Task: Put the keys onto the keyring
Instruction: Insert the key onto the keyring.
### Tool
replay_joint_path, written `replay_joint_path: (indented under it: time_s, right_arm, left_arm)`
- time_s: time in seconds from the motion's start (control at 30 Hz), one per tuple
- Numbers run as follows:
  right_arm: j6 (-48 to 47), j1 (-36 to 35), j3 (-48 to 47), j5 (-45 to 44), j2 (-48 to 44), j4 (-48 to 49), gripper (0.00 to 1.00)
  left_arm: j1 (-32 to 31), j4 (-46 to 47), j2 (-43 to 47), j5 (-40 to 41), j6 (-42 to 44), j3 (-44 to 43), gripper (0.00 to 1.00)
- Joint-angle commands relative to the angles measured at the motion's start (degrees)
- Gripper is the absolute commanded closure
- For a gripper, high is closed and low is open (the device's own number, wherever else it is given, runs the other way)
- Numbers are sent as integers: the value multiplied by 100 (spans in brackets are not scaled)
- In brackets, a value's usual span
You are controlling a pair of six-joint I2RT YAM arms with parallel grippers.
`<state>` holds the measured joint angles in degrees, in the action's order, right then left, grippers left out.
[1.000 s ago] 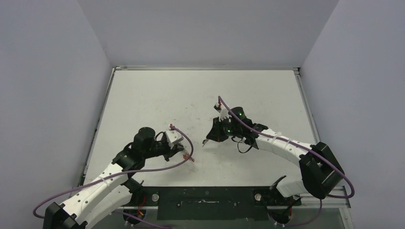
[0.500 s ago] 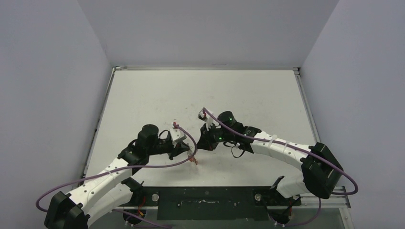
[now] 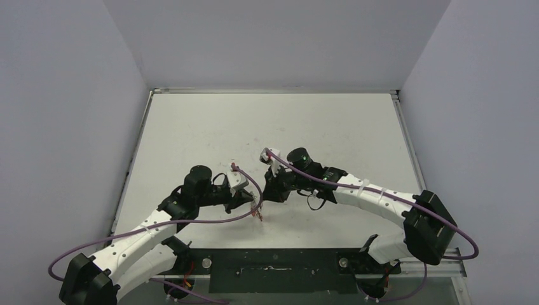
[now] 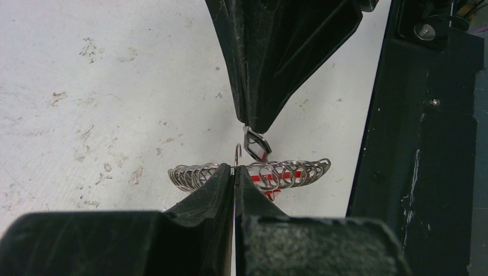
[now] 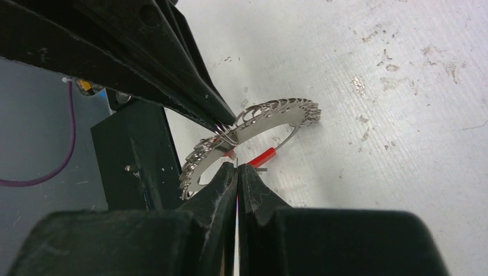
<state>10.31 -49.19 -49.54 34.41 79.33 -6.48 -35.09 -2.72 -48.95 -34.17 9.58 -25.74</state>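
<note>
The keyring (image 4: 290,171), a thin wire ring strung with several small silver loops, hangs just above the white table near its front edge. Its red sleeve (image 5: 262,157) shows in the right wrist view. My left gripper (image 4: 235,170) is shut on the ring's wire between the loops. My right gripper (image 4: 251,127) comes in from the opposite side, tip to tip with the left. It is shut on one of the keys (image 4: 256,147), whose dark looped head hangs right beside the ring's upturned wire end. In the top view the left gripper (image 3: 252,202) and right gripper (image 3: 266,193) meet over the keyring (image 3: 258,213).
The black base rail (image 3: 273,267) runs along the near edge, close beside the ring (image 4: 426,144). Purple cables loop off both wrists. Grey walls enclose the scuffed white table (image 3: 267,127) on three sides.
The right arm has swung left and nearer, bringing its key up to the ring. The left gripper has shifted slightly right with the keyring. Both have stayed shut.
</note>
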Motion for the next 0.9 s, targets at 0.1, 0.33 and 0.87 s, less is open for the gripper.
replay_joint_path:
  time_s: [0.1, 0.33, 0.87]
  right_arm:
    - [-182, -262, -451, 116, -143, 23, 100]
    - [-84, -357, -653, -211, -41, 38, 100]
    - [-298, -381, -853, -539, 183, -465, 100]
  left_arm:
    - [-62, 430, -51, -114, -60, -52, 100]
    - [-103, 396, -38, -92, -36, -45, 100]
    - [-137, 399, -15, -37, -40, -45, 100]
